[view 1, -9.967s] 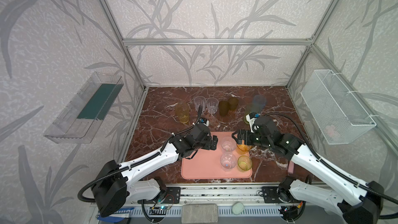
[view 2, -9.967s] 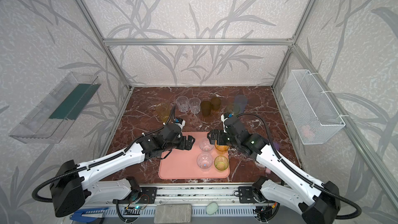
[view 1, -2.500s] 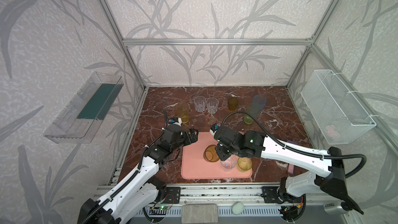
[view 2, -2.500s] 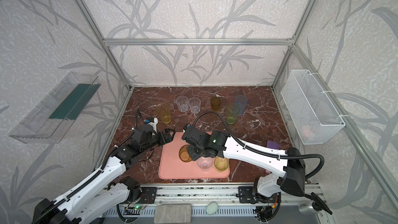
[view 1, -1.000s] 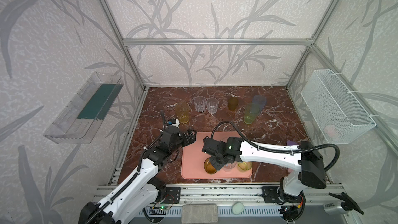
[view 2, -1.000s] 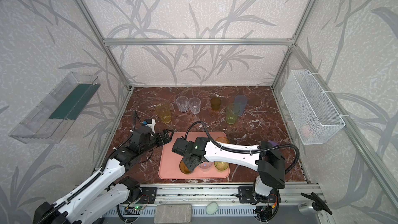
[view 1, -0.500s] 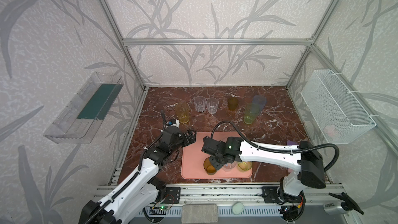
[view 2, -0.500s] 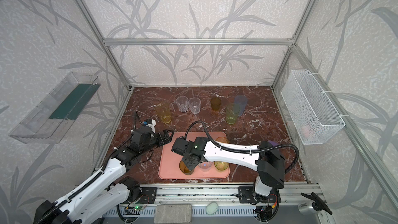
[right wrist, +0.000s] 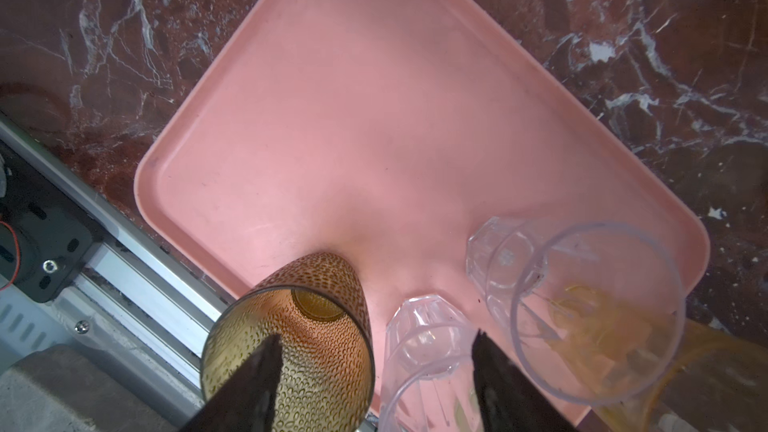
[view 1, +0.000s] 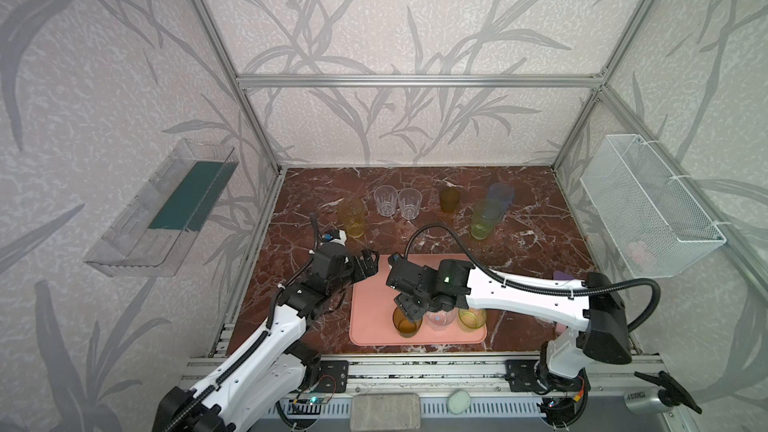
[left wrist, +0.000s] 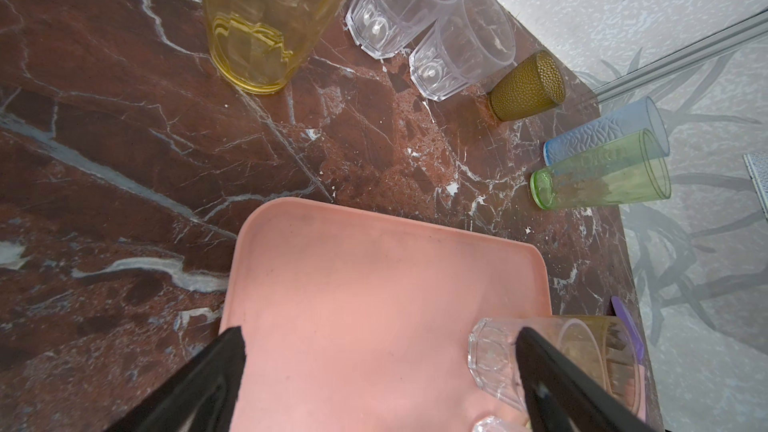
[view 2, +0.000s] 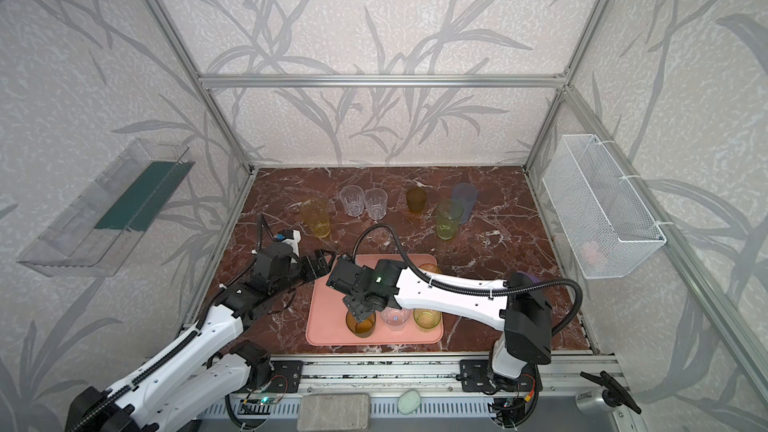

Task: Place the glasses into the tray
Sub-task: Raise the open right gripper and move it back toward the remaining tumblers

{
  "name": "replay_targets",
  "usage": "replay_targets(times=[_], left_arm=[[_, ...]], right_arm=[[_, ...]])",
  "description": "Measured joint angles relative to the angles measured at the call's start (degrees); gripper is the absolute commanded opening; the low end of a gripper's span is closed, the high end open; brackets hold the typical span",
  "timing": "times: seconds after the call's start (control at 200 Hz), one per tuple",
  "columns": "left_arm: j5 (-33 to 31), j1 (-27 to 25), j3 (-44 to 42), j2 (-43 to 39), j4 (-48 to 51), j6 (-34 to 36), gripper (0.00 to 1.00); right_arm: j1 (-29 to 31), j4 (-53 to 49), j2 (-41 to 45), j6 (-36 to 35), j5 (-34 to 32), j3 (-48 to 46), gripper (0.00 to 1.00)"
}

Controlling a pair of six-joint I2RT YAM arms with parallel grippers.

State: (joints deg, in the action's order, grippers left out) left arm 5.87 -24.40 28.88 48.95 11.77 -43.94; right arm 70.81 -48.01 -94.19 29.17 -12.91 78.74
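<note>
The pink tray [view 1: 372, 290] [view 2: 328, 309] lies near the front. Along its front edge stand a dotted amber glass [view 1: 406, 323] [right wrist: 291, 351], a clear glass [view 1: 440, 320] and a yellow-green one [view 1: 471, 317]. My right gripper [view 1: 409, 305] [right wrist: 374, 334] is open over the amber glass, one finger inside its rim and not squeezing it. Just off the tray's far left corner my left gripper [view 1: 368, 268] [left wrist: 378, 336] hangs open and empty. Farther back on the marble are a tall yellow glass [view 1: 352, 218], two clear ones [view 1: 385, 200], a small amber one [view 1: 450, 200], a green one [view 1: 482, 220] and a blue one [view 1: 500, 197].
A white wire basket [view 1: 648, 209] hangs on the right wall and a clear plastic bin [view 1: 166, 209] on the left wall. A purple object [view 1: 561, 275] lies right of the tray. An aluminium rail [right wrist: 124, 251] runs along the table's front edge.
My right gripper has opened off the amber glass, which now stands on the tray's front edge. The left arm has moved to the left.
</note>
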Motion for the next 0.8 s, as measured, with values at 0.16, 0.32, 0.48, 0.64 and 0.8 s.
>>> replay_targets(times=[0.16, 0.32, 0.48, 0.64, 0.8], left_arm=[[0.0, 0.2, -0.7, -1.4, -0.8, -0.2, 0.99], [0.0, 0.4, -0.9, -2.8, -1.2, -0.2, 0.99], [0.3, 0.6, -0.9, -3.1, -1.5, -0.2, 0.99], [0.8, 0.6, -0.9, -4.1, -2.4, -0.2, 0.99], [1.3, 0.6, -0.9, -3.9, -3.7, -0.3, 0.99]], right_arm=[[-1.6, 0.2, 0.5, -1.8, -1.6, 2.8, 0.79], [-7.2, 0.6, 0.5, -4.8, -1.7, 6.8, 0.81], [-15.3, 1.4, 0.5, -7.7, -0.9, 10.0, 0.85], [-23.0, 2.4, -0.1, -10.5, 0.9, 11.8, 0.99], [-29.1, 3.4, -2.2, -12.3, 3.2, 14.0, 0.99]])
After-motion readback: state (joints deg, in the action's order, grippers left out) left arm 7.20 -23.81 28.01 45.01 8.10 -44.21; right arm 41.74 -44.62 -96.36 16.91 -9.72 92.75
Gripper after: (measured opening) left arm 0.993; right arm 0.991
